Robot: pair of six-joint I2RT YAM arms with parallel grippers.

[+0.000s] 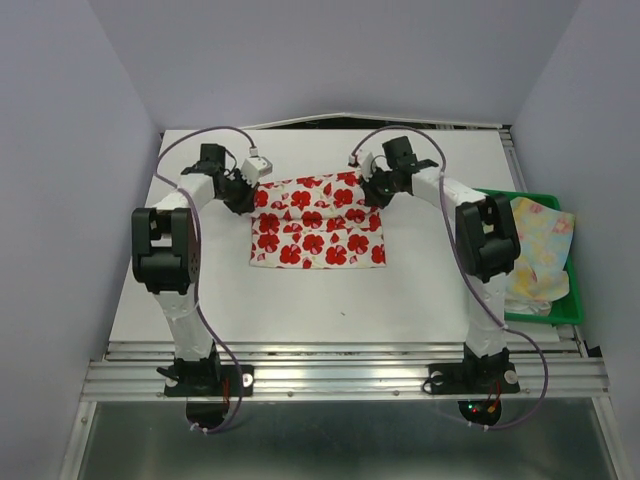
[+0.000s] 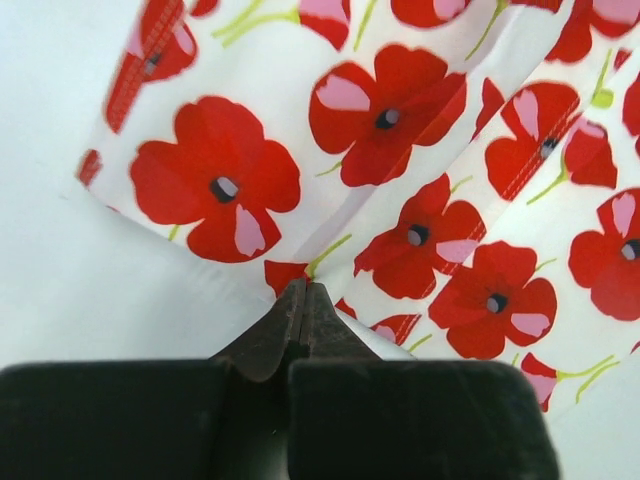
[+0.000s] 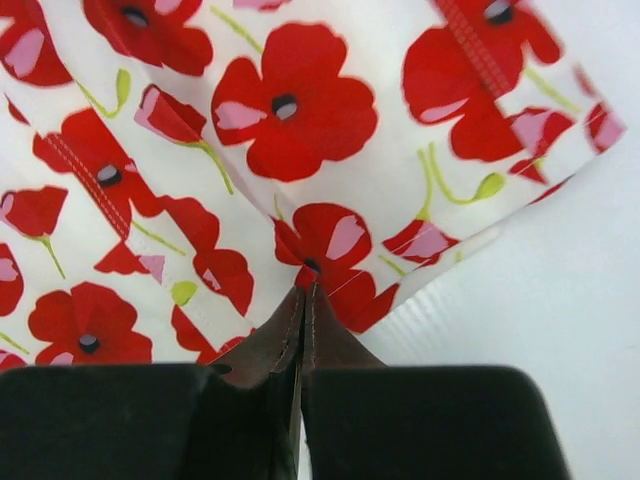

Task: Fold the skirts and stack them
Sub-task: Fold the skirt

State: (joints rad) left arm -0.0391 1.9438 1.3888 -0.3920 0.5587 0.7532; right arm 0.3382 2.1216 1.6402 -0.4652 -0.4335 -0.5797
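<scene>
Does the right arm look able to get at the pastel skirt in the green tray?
Probably not yet: the right pincer is shut on the red-flower skirt. The pastel skirt itself lies uncovered in the green tray.

I'm working in a robotics lab cell, not anyone's home. Plain pale walls (image 1: 60, 200) box in the flat white table (image 1: 300, 300) beneath my left gripper (image 1: 253, 192) and right gripper (image 1: 372, 188). Well behind both, an aluminium rail (image 1: 340, 375) carries my bolted arm bases (image 1: 205, 378). A green plastic tray (image 1: 545, 318) sits right of my right gripper.
</scene>
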